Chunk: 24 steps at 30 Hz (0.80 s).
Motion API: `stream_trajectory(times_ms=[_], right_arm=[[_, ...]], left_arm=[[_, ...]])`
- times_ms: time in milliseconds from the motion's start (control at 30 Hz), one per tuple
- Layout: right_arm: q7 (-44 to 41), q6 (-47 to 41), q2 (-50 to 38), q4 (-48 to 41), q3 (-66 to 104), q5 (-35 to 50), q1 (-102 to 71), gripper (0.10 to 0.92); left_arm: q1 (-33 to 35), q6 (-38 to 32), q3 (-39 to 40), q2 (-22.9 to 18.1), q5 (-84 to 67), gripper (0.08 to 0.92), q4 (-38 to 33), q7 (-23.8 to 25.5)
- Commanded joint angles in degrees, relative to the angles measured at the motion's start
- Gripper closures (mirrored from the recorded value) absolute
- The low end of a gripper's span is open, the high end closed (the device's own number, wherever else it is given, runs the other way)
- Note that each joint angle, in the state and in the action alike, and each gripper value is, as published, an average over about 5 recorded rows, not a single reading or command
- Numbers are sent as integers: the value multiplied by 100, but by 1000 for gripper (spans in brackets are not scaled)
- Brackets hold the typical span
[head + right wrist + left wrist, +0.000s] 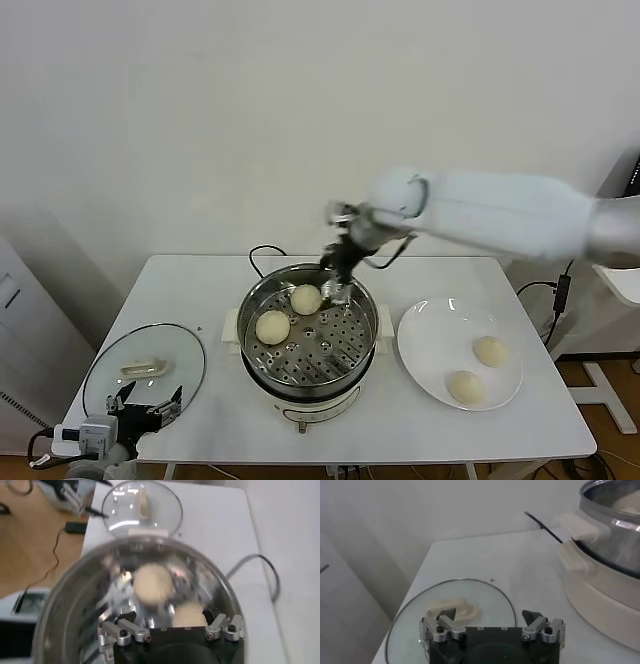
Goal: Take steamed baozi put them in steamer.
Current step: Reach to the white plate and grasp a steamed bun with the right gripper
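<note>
reaching over the far rim of the steamer (310, 335), the right gripper (338, 287) hovered with its fingers spread and nothing between them, just right of one steamed baozi (306, 298) on the perforated floor. a second baozi (272, 326) sat to the near left of the first, inside the same pot. two more buns (490, 350) (466, 386) lay on the white plate (425, 330) at the right of the white table (190, 290). at the near left, the left gripper (145, 408) rested with fingers apart and empty over the near edge of the glass lid (110, 365), well apart from the steamer.
</note>
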Motion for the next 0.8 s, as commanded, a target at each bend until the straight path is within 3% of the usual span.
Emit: stream_trajectory(times_ms=[33, 300, 800], right_arm=[[-1544, 982, -2000, 108, -596, -1807, 613, 203], [-1683, 1486, -2547, -71, 241, -2944, -734, 203], [-1547, 1794, -2429, -434, 1637, -3763, -2864, 203]], left_arm=[[2, -7, 0, 46, -15, 177, -25, 8], [41, 15, -8, 20, -4, 177, -117, 1], [31, 58, 12, -27, 31, 177, -125, -11]])
